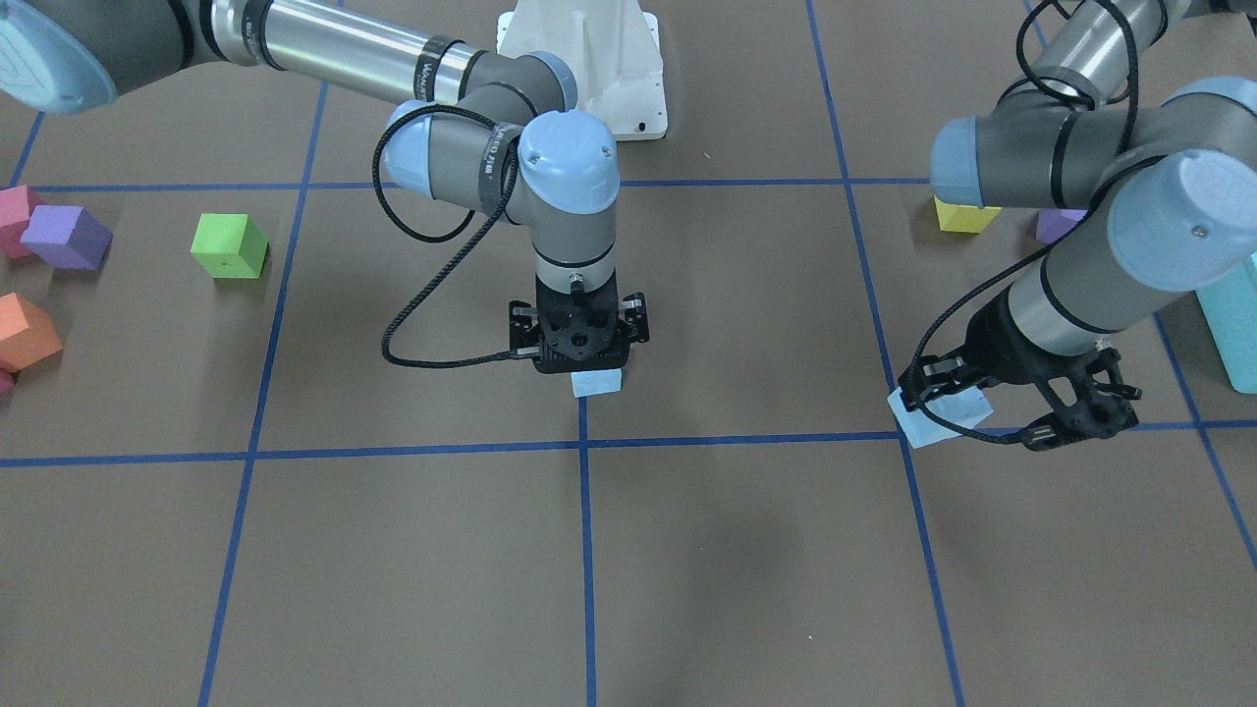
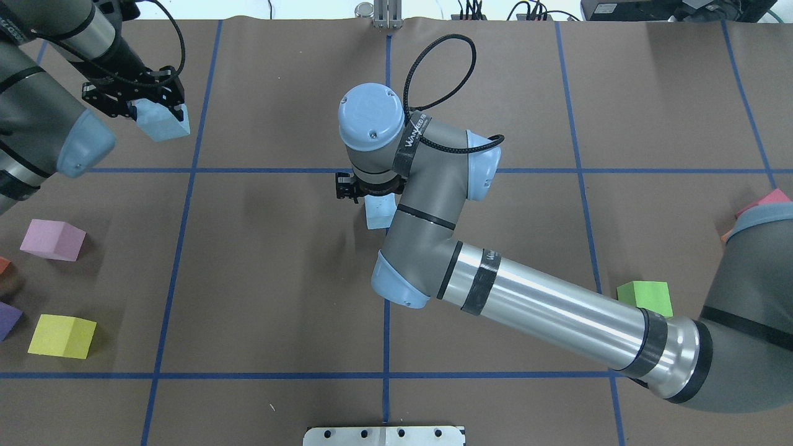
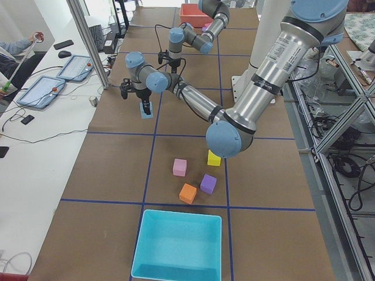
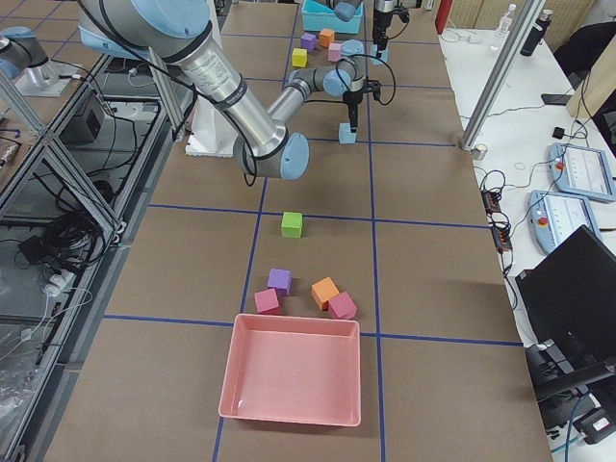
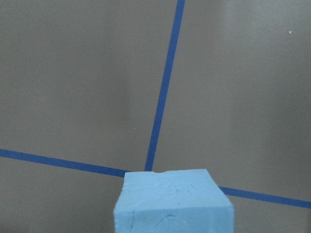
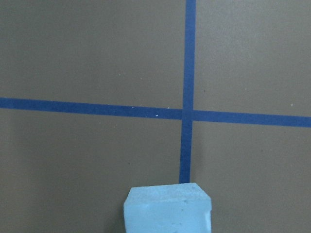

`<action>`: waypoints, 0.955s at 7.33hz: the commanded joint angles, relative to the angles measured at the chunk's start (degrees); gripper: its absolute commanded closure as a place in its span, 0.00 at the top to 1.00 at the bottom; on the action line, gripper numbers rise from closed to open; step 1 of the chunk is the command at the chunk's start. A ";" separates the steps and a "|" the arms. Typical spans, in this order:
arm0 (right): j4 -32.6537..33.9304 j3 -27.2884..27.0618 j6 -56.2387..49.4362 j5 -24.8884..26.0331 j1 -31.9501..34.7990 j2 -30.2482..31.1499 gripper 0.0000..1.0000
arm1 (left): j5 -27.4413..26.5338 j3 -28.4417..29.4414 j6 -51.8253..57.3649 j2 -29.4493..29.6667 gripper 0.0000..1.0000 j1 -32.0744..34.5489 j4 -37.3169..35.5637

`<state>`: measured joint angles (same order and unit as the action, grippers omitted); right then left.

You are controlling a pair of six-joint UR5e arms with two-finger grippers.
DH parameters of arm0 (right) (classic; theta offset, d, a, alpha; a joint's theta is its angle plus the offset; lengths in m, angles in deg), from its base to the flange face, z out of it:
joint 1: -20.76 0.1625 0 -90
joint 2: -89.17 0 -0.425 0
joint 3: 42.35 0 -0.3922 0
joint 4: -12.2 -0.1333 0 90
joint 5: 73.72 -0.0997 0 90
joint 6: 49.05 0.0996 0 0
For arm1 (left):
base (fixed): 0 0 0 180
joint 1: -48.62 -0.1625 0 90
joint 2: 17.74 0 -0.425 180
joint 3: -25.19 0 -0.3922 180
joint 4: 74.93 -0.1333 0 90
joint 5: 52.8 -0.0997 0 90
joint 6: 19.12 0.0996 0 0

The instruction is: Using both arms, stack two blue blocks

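My left gripper (image 2: 156, 111) is shut on one pale blue block (image 2: 164, 124) and holds it tilted above the table near a tape crossing; in the front view the gripper (image 1: 982, 417) and block (image 1: 933, 417) are at the right. My right gripper (image 1: 587, 365) points straight down at the table's middle and is open above the other blue block (image 1: 596, 382), which is on the table surface. That block also shows in the overhead view (image 2: 379, 212). Each wrist view shows its block at the bottom edge, left (image 5: 172, 204) and right (image 6: 167, 208).
A green cube (image 1: 229, 245), a purple cube (image 1: 67, 236) and an orange cube (image 1: 25, 332) lie on the robot's right side. A yellow cube (image 2: 62, 336) and a pink cube (image 2: 52, 240) lie on its left. A turquoise tray (image 3: 179, 244) and a pink tray (image 4: 292, 369) stand at the table's ends.
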<state>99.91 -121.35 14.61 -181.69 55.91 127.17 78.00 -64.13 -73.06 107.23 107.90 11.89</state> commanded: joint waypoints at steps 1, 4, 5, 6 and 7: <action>0.09 -7.90 -7.09 -7.39 10.06 9.00 1.00 | -0.46 1.68 -0.91 6.75 0.65 -4.86 -2.10; 0.09 -9.41 -13.98 -12.44 19.67 13.76 1.00 | -1.42 11.96 -4.94 17.74 0.65 -10.67 -0.27; 0.00 -9.42 -15.39 -12.70 21.77 15.52 1.00 | -2.47 14.24 -7.47 19.16 0.65 -13.47 3.05; -0.35 -9.94 -15.58 -12.62 22.40 17.19 1.00 | -3.44 15.13 -10.89 19.43 0.65 -15.76 6.74; -0.35 -10.12 -16.02 -12.36 22.41 17.20 1.00 | -3.45 15.84 -12.41 20.57 0.65 -17.00 7.04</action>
<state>99.70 -131.10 -0.70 -194.21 77.71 143.46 75.04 -49.57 -82.74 126.49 93.10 16.98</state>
